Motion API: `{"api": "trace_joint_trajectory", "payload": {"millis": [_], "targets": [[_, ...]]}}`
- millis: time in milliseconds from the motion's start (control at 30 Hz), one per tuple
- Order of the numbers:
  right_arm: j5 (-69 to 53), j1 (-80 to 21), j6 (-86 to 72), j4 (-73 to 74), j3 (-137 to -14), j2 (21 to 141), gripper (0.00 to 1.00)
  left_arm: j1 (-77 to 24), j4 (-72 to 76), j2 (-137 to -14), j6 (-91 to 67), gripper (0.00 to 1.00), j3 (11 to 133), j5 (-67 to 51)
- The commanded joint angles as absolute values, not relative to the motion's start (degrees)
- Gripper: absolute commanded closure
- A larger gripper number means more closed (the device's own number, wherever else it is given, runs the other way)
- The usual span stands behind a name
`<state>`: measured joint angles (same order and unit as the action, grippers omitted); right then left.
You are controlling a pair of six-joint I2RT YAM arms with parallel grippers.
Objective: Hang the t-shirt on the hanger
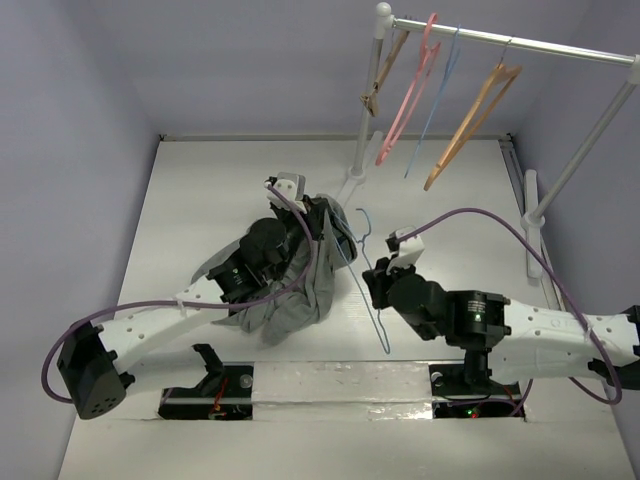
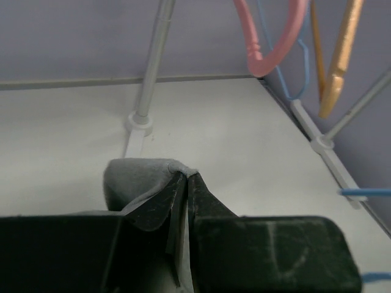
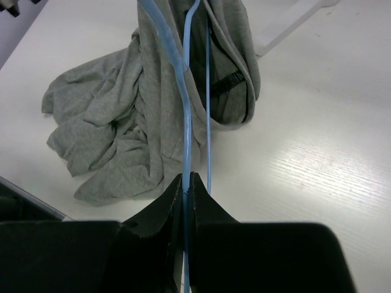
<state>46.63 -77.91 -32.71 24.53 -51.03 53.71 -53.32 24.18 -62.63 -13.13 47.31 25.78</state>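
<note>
**Shirt bunched mid-table, hanger pinched beside it**

You are working on a white table (image 1: 200,190) boxed in by pale lilac walls at the back and on both sides. The back edge meets the wall just behind the rack's feet, and the left edge runs straight along the left wall.

The clothes rack (image 1: 520,42) fills the rear right corner. Its left post (image 1: 365,110) comes down close behind the shirt, and its right foot (image 1: 535,220) lies along the right edge. On the rail hang a pink hanger (image 1: 410,95), a thin blue one (image 1: 432,110) and a tan wooden hanger (image 1: 470,125).

The t-shirt (image 1: 300,300) lies crumpled at the middle of the table, and one fold of it is lifted. Your left gripper (image 2: 185,177) is clenched on that grey fold.

Your right gripper (image 3: 187,178) is clamped on the hanger (image 3: 187,122), which stands just right of the shirt. Its far part runs up against the raised cloth. You cannot tell whether it sits inside the opening.

Bare table shows at the rear left. There is more between the right arm and the rack's right foot. Near the left post, room is tight.
</note>
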Motion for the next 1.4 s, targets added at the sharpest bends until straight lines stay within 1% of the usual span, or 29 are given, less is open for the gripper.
{"api": "trace_joint_trajectory", "payload": {"millis": [0, 100, 167, 267, 300, 333, 367, 467, 567, 767, 800, 833, 867, 900, 933, 1000, 1100, 1167, 1367], "targets": [[45.6, -75.9, -29.2, 15.3, -51.9, 55.6, 1.00, -53.9, 27.9, -59.2, -15.0, 1.00, 47.9, 16.2], [46.2, -74.7, -29.0, 12.7, -51.1, 58.0, 1.00, -55.5, 25.8, -57.7, -15.5, 1.00, 49.1, 14.3], [44.6, -71.9, -27.9, 7.5, -48.5, 57.6, 1.00, -56.4, 24.0, -55.5, -15.7, 1.00, 49.4, 14.8], [37.1, -67.6, -26.0, -1.9, -46.4, 56.8, 1.00, -57.7, 22.2, -53.4, -16.8, 1.00, 49.6, 13.7], [35.1, -65.1, -25.6, -3.7, -46.2, 57.7, 1.00, -58.7, 21.8, -53.1, -16.9, 1.00, 49.7, 13.0], [32.8, -63.8, -25.1, -7.2, -46.3, 58.6, 1.00, -58.7, 21.4, -52.7, -17.0, 1.00, 50.0, 12.6], [27.9, -62.9, -24.6, -9.1, -46.4, 59.5, 1.00, -59.6, 20.4, -52.8, -16.8, 1.00, 50.7, 11.9], [20.9, -59.8, -23.4, -16.7, -47.2, 64.1, 1.00, -61.9, 19.0, -53.2, -15.7, 1.00, 51.9, 9.0], [19.8, -58.7, -20.7, -24.7, -47.4, 67.2, 1.00, -63.3, 16.8, -53.5, -15.1, 1.00, 53.3, 7.9], [21.1, -58.1, -19.0, -38.2, -44.4, 66.2, 1.00, -64.1, 15.0, -49.6, -17.1, 1.00, 51.9, 15.4], [21.4, -58.1, -18.9, -39.4, -43.8, 65.7, 1.00, -64.1, 14.5, -49.1, -18.0, 0.99, 51.9, 18.9], [21.6, -58.1, -18.7, -41.5, -42.9, 65.2, 1.00, -64.1, 13.7, -48.5, -18.5, 0.92, 51.9, 20.9], [21.9, -58.1, -18.2, -42.4, -42.0, 64.8, 1.00, -64.1, 12.7, -48.2, -18.9, 0.78, 51.6, 23.2], [22.1, -58.1, -18.1, -43.0, -40.4, 64.2, 1.00, -64.1, 12.7, -47.9, -19.2, 0.70, 51.4, 26.9], [22.2, -58.1, -18.1, -43.2, -39.8, 63.9, 1.00, -64.1, 12.8, -47.5, -19.2, 0.57, 51.2, 28.3], [22.5, -58.1, -18.1, -42.5, -39.0, 63.8, 1.00, -63.1, 13.7, -47.8, -19.2, 0.49, 51.6, 31.2], [23.1, -58.1, -18.4, -41.8, -38.2, 63.8, 1.00, -60.0, 13.2, -51.4, -19.8, 0.45, 55.4, 27.2], [23.6, -58.1, -18.9, -42.1, -36.7, 63.3, 1.00, -57.3, 14.4, -54.7, -20.4, 0.45, 57.4, 26.4], [23.8, -58.1, -18.8, -41.0, -34.9, 60.3, 1.00, -48.3, 20.3, -60.3, -25.2, 0.45, 57.1, 22.1]]}}
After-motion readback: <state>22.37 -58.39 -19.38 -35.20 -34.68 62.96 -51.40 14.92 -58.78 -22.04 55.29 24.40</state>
